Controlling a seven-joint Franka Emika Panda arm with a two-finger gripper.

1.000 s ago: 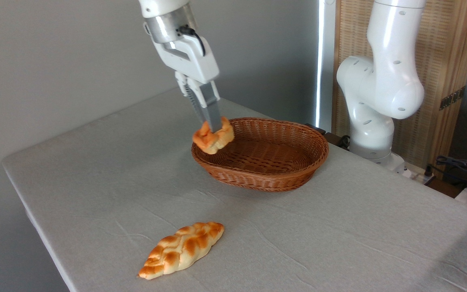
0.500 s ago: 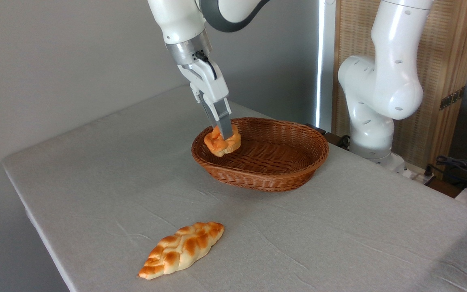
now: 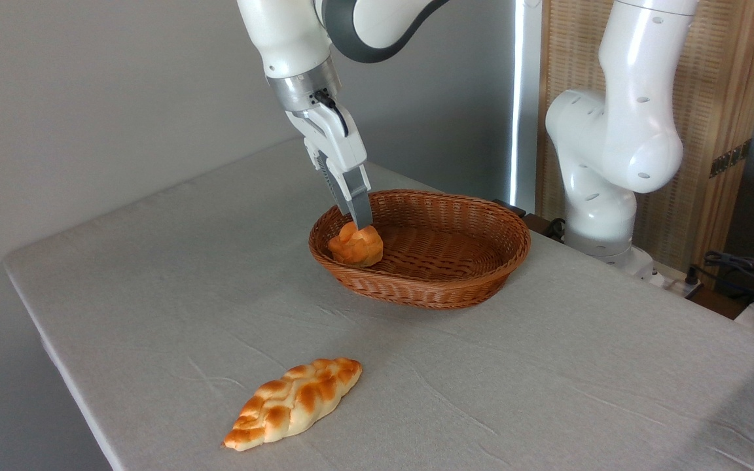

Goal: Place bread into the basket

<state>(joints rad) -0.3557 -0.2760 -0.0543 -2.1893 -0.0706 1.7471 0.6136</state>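
The bun point(image 3: 356, 246) sits inside the wicker basket point(image 3: 475, 288); the gripper point(image 3: 363, 225) is releasing it (lift straight up).

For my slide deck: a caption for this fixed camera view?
Gripper releases bun in wicker basket; braided loaf waits.

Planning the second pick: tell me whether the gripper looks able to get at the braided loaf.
Probably yes. The braided loaf lies alone on the open table, nothing over or beside it; the gripper is up at the basket.
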